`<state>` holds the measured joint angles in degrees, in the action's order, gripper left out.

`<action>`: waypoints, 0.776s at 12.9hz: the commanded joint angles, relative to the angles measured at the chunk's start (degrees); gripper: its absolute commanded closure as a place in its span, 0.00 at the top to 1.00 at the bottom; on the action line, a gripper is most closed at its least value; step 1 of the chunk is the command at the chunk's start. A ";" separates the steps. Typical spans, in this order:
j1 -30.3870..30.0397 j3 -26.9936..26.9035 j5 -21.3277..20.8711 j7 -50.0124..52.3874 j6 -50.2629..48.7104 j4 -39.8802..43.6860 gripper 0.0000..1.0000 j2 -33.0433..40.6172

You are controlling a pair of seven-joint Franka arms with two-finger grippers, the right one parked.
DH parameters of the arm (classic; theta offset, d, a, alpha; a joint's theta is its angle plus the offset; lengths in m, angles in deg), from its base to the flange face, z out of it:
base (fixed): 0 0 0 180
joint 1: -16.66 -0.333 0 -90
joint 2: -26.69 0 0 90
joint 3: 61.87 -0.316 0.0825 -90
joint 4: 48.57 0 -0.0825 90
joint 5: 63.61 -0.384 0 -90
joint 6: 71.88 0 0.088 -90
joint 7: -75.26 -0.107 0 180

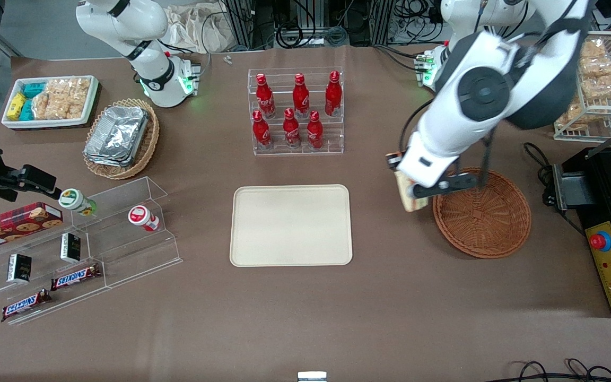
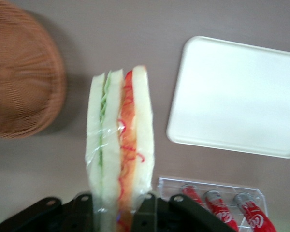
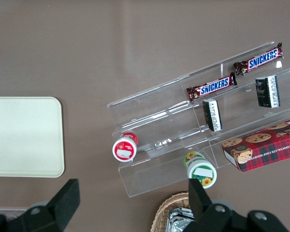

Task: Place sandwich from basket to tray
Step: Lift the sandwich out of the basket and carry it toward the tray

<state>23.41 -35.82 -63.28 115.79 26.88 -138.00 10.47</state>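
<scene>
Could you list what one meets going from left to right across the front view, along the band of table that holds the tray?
Acrylic shelf → tray → sandwich, held by the gripper above the table → basket → black control box.

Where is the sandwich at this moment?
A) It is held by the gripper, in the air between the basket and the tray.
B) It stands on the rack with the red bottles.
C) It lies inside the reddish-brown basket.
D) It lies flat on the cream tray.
A: the gripper is shut on the sandwich, which hangs over bare table beside the basket, while the tray holds nothing.
</scene>
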 commanded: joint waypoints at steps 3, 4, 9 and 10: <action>8.98 -0.39 -6.11 1.99 11.79 3.39 0.00 -15.13; 9.34 -0.30 -8.48 3.92 14.68 3.30 0.00 -17.42; 11.19 -0.39 -11.40 4.38 24.46 3.57 0.00 -25.00; 11.19 -0.39 -11.67 4.21 24.55 3.57 0.00 -25.53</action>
<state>33.31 -35.83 -73.40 119.22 51.48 -136.92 -13.76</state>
